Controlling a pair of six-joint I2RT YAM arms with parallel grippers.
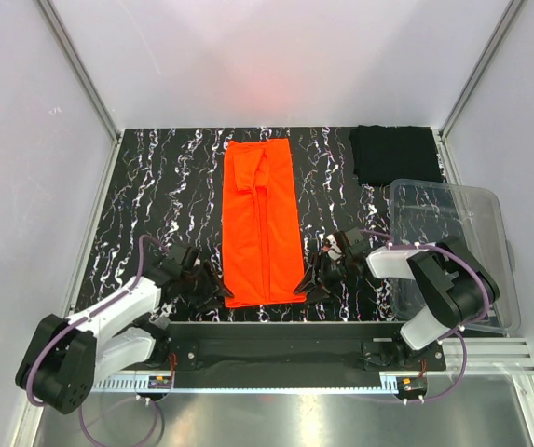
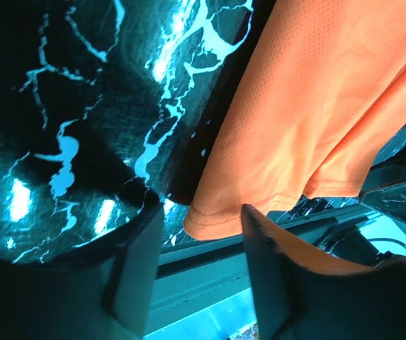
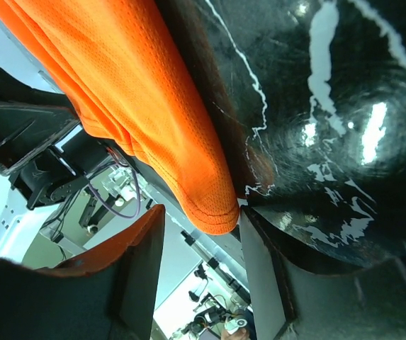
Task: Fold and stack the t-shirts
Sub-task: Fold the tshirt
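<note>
The orange-red t-shirt (image 1: 263, 219) lies folded into a long narrow strip on the black marbled table (image 1: 155, 205), running from far to near. My left gripper (image 1: 218, 292) is open at its near left corner (image 2: 213, 221), the corner lying between the jaws. My right gripper (image 1: 309, 282) is open at its near right corner (image 3: 217, 212), the hem between the jaws. The black t-shirt (image 1: 395, 154) lies folded at the far right corner.
A clear plastic bin (image 1: 448, 247) stands at the right edge beside my right arm. The metal rail (image 1: 276, 340) with the arm bases runs along the near edge. White walls close in the back and sides.
</note>
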